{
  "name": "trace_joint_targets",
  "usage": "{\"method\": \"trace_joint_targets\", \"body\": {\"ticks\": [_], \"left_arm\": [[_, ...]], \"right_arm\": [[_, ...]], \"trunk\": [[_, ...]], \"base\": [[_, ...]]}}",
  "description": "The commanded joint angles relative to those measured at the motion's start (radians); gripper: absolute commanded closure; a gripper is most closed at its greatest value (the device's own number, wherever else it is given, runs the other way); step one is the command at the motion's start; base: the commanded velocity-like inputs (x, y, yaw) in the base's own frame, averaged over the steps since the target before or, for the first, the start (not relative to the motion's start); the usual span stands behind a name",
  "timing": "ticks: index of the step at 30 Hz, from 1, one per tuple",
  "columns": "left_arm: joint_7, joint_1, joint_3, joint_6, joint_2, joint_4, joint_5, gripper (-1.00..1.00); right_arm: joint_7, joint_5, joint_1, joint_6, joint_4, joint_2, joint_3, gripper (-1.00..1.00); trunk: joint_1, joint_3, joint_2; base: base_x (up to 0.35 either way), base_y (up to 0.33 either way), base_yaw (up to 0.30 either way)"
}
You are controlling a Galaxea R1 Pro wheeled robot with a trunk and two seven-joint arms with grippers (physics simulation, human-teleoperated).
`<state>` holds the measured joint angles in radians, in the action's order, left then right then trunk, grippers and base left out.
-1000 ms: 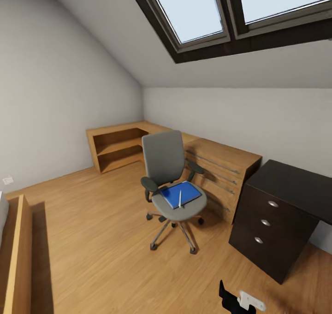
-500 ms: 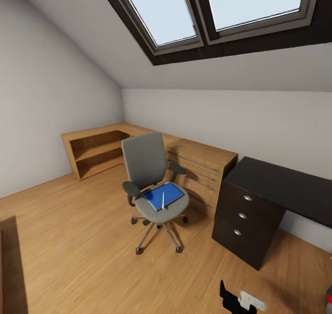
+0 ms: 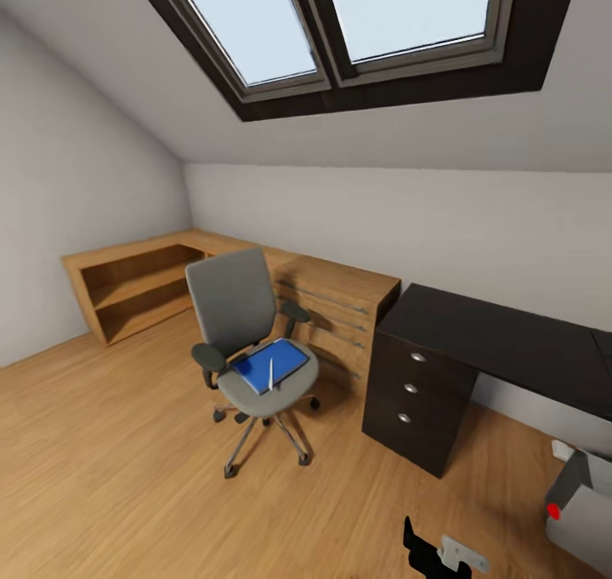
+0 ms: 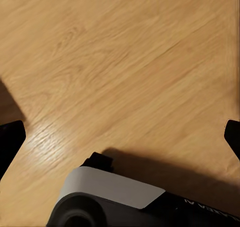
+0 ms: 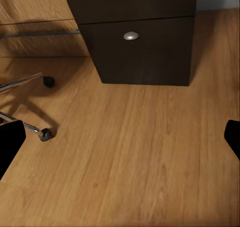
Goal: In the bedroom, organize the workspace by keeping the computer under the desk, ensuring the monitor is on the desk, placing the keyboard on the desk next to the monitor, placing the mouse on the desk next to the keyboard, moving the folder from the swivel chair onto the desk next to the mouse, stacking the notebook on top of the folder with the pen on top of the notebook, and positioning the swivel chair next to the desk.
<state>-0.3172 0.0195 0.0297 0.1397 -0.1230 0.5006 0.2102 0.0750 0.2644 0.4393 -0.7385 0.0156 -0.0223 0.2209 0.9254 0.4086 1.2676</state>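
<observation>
Your swivel chair (image 3: 247,341) stands on the wood floor (image 3: 127,477) just in front of the light wooden drawer unit (image 3: 340,307), its grey back toward the low corner shelf (image 3: 127,286). On its seat lies the blue folder (image 3: 270,365) — whether a notebook sits on it you cannot tell from here — and a pen (image 3: 271,373) rests across it. The dark worktop (image 3: 501,341) with three drawers stands to the right of the chair, against the wall under the skylight (image 3: 340,26); its top is bare where you see it. A grey box with a red spot (image 3: 582,502), possibly the computer, sits on the floor at the head view's right edge, near the worktop's far end.

Your left fingers (image 4: 120,137) are spread wide over bare floor, holding nothing. Your right fingers (image 5: 120,137) are likewise apart and empty — they look at the worktop's bottom drawer (image 5: 137,49) and two of the chair's casters (image 5: 45,133).
</observation>
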Motion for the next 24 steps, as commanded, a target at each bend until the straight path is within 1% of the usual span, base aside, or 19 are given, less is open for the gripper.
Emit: {"method": "trace_joint_targets", "body": {"ticks": [1, 5, 6, 9, 15, 23, 24], "left_arm": [[-0.003, 0.0, 0.003, 0.003, 0.0, 0.0, 0.009, -1.0], [-0.002, 0.0, 0.003, 0.003, 0.0, -0.001, 0.009, -1.0], [-0.002, 0.0, 0.003, 0.003, 0.0, -0.002, 0.01, -1.0], [-0.002, 0.0, 0.003, 0.004, 0.0, -0.002, 0.011, -1.0], [-0.002, 0.0, 0.003, 0.01, 0.002, -0.001, 0.012, -1.0], [-0.002, 0.0, 0.002, 0.061, 0.002, -0.001, 0.012, -1.0], [-0.002, 0.0, 0.001, 0.064, 0.002, -0.001, 0.012, -1.0]], "right_arm": [[0.008, 0.007, 0.001, -0.004, 0.002, -0.001, 0.003, -1.0], [0.008, -0.001, 0.001, -0.003, 0.002, -0.002, 0.003, -1.0], [0.008, -0.023, 0.001, -0.003, 0.003, -0.001, 0.003, -1.0], [0.008, -0.032, 0.001, -0.002, 0.003, -0.001, 0.003, -1.0], [0.008, -0.036, 0.001, -0.002, 0.003, -0.002, 0.003, -1.0], [0.008, -0.036, 0.001, -0.002, 0.003, -0.002, 0.003, -1.0], [0.008, -0.037, 0.001, -0.002, 0.003, -0.002, 0.003, -1.0]], "trunk": [[-0.004, -0.002, -0.007], [-0.019, -0.012, -0.035], [-0.023, -0.014, -0.042], [-0.035, -0.022, -0.063], [-0.058, -0.036, -0.105], [-0.088, -0.053, -0.161], [-0.088, -0.052, -0.161]], "base": [[0.0, 0.0, -0.255], [0.0, 0.0, -0.255], [0.0, 0.0, -0.23], [0.0, 0.0, -0.21], [0.0, 0.0, -0.15], [0.0, 0.0, -0.105], [0.0, 0.0, -0.095]]}}
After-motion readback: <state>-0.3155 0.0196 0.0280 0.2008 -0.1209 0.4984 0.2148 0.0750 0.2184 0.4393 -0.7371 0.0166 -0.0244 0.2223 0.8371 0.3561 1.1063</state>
